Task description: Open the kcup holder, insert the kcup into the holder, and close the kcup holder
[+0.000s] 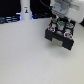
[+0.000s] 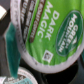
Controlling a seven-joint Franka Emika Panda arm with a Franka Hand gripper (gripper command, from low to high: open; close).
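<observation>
The kcup holder [image 1: 61, 34] is a black box at the exterior view's right, its tray slid out with pods in round slots. My gripper [image 1: 62, 19] hangs just above its top. In the wrist view the kcup [image 2: 47, 32] fills the frame: a white pod with a green-and-dark "Dark Magic" lid, tilted, very close to the camera. A teal finger [image 2: 10, 42] presses against its side; the other finger is hidden behind the pod. The gripper looks shut on the kcup. The kcup shows as a green spot under the gripper [image 1: 60, 23].
Another pod with a light top [image 2: 21, 77] sits below the held one in the wrist view. A white bottle-like object [image 1: 25, 11] stands at the back of the white table [image 1: 25, 55], with dark equipment along the far edge.
</observation>
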